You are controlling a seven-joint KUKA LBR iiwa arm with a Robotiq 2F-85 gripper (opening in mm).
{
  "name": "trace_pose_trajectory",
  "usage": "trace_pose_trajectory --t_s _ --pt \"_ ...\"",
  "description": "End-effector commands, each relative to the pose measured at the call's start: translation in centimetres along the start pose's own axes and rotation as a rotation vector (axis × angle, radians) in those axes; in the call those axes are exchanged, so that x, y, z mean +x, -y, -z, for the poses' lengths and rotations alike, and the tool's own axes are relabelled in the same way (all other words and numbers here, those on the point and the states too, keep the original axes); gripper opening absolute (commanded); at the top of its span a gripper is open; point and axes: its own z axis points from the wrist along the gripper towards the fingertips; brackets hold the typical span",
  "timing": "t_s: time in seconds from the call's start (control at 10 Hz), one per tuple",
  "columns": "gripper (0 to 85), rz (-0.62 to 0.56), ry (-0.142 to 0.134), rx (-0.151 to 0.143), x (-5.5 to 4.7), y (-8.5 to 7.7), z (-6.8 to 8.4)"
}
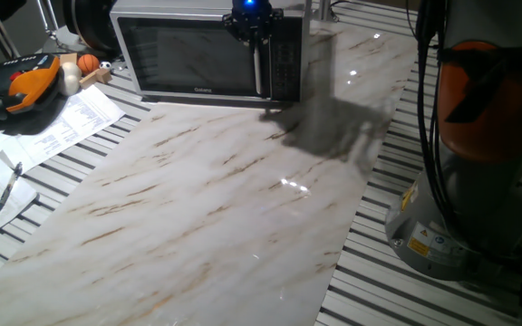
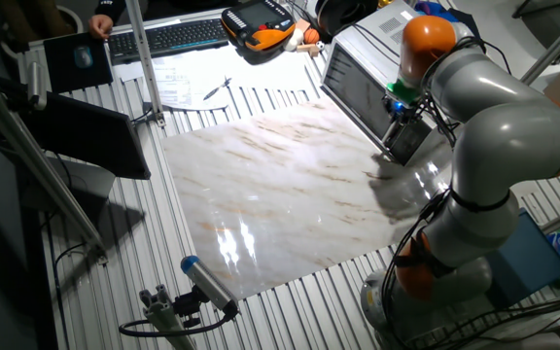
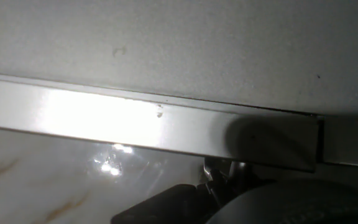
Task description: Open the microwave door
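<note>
The microwave stands at the far edge of the marble board, silver and black. Its door has a dark window and looks shut, with the vertical silver handle next to the dark keypad panel. My gripper, with a blue light above it, is at the top of the handle, close against the door front. It also shows in the other fixed view beside the microwave. The hand view shows a bright silver bar very close up, with a pale panel above it, the marble board at lower left and dark parts of my gripper at the bottom.
An orange teach pendant, an orange ball, papers and a pen lie left of the microwave. The arm's base stands at the right. A keyboard and a metal post are beyond the marble board.
</note>
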Motion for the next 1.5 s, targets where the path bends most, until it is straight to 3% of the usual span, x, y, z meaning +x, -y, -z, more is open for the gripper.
trace_pose_trajectory --t_s 0.0,0.3,0.6,0.8,0.9,1.0,1.1,1.4 --pt "0.0 -0.004 0.002 0.0 0.1 -0.1 0.0" --pt "0.0 -0.035 -0.019 -0.002 0.8 -0.6 0.2" --pt "0.0 -0.086 -0.056 0.009 2.2 -1.4 0.8" --pt "0.0 -0.127 -0.054 0.005 3.6 -1.9 0.6" --pt "17.0 -0.144 -0.054 0.006 4.1 -2.0 0.7" --pt "17.0 -0.163 -0.067 0.001 4.4 -2.2 0.9" --pt "34.0 -0.187 -0.083 -0.003 4.8 -2.5 1.0" --pt "34.0 -0.242 -0.081 -0.018 5.9 -3.2 0.7"
